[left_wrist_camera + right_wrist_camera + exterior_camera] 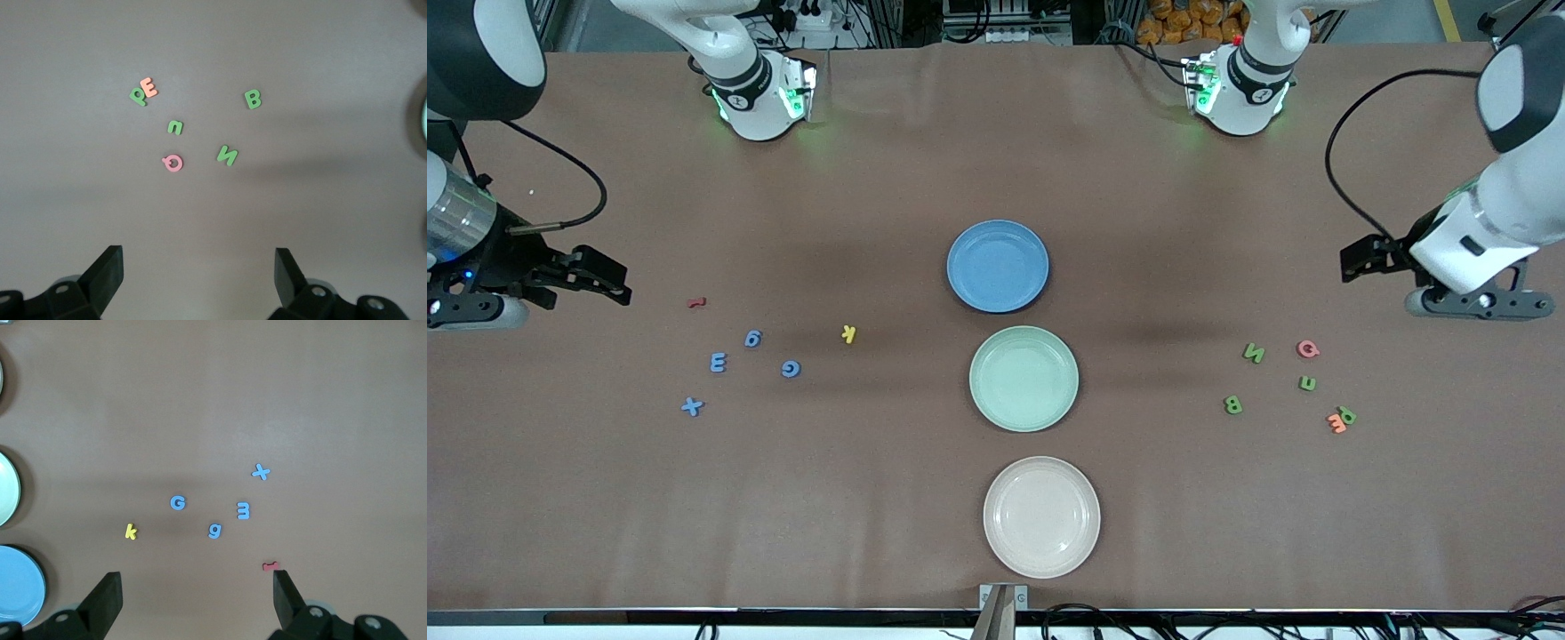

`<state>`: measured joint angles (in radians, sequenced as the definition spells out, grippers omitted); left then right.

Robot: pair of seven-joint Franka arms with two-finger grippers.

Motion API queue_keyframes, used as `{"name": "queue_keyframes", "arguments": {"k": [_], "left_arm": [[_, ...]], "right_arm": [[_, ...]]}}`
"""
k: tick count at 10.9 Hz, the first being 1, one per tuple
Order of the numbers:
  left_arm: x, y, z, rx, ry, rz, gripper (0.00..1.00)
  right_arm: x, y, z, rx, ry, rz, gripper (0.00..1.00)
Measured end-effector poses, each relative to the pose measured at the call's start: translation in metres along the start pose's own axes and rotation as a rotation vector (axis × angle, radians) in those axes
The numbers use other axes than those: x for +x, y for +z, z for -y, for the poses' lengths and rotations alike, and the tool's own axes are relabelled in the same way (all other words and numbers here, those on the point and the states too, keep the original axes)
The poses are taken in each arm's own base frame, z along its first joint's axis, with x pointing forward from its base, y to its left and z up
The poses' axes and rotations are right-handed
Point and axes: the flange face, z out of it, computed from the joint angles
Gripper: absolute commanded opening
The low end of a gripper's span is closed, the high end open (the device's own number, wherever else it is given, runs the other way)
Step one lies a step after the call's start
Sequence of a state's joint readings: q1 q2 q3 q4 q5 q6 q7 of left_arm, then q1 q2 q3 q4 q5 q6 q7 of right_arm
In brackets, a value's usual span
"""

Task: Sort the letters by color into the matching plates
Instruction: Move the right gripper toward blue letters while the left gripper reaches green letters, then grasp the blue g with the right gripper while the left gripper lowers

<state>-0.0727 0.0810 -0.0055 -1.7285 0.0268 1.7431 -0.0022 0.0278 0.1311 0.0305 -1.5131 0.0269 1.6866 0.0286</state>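
Note:
Three plates sit in a row mid-table: blue [997, 266], mint green [1024, 378] and, nearest the front camera, cream [1041, 516]. Toward the right arm's end lie several blue letters [718, 362], a yellow k [848, 333] and a red piece [696, 302]. My right gripper [197, 590] hangs open over the table beside the red piece [269, 567]. Toward the left arm's end lie several green letters [1254, 353], a pink Q [1307, 349] and an orange E [1337, 422] touching a green P [1348, 414]. My left gripper [199, 267] is open and empty.
Both arm bases [760, 98] [1240, 89] stand at the table edge farthest from the front camera. A black cable [1343, 142] loops from the left arm. A small grey bracket [1003, 596] sits at the near edge, just below the cream plate.

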Motion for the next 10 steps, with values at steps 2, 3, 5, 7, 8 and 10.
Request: {"name": "queue_keyframes", "arguments": {"k": [2, 3, 5, 7, 8, 10], "left_arm": [[0.003, 0.043, -0.002, -0.001, 0.004, -0.025, 1.00], [0.002, 0.063, -0.003, -0.001, 0.007, -0.028, 1.00], [0.003, 0.096, -0.008, -0.002, 0.016, -0.033, 1.00], [0.006, 0.133, -0.012, -0.003, 0.033, -0.059, 1.00], [0.006, 0.154, -0.013, -0.004, 0.051, -0.078, 1.00], [0.008, 0.186, -0.014, -0.004, 0.087, -0.090, 0.90]], "right_arm": [[0.000, 0.003, -0.001, 0.000, 0.001, 0.007, 1.00], [0.001, 0.006, -0.001, 0.000, 0.001, 0.012, 1.00], [0.002, 0.014, -0.001, 0.000, 0.002, 0.014, 1.00], [0.005, 0.039, 0.003, 0.001, -0.004, -0.002, 1.00], [0.005, 0.061, 0.006, 0.001, -0.009, -0.005, 1.00], [-0.001, 0.103, 0.013, 0.000, -0.020, 0.005, 1.00]]}}
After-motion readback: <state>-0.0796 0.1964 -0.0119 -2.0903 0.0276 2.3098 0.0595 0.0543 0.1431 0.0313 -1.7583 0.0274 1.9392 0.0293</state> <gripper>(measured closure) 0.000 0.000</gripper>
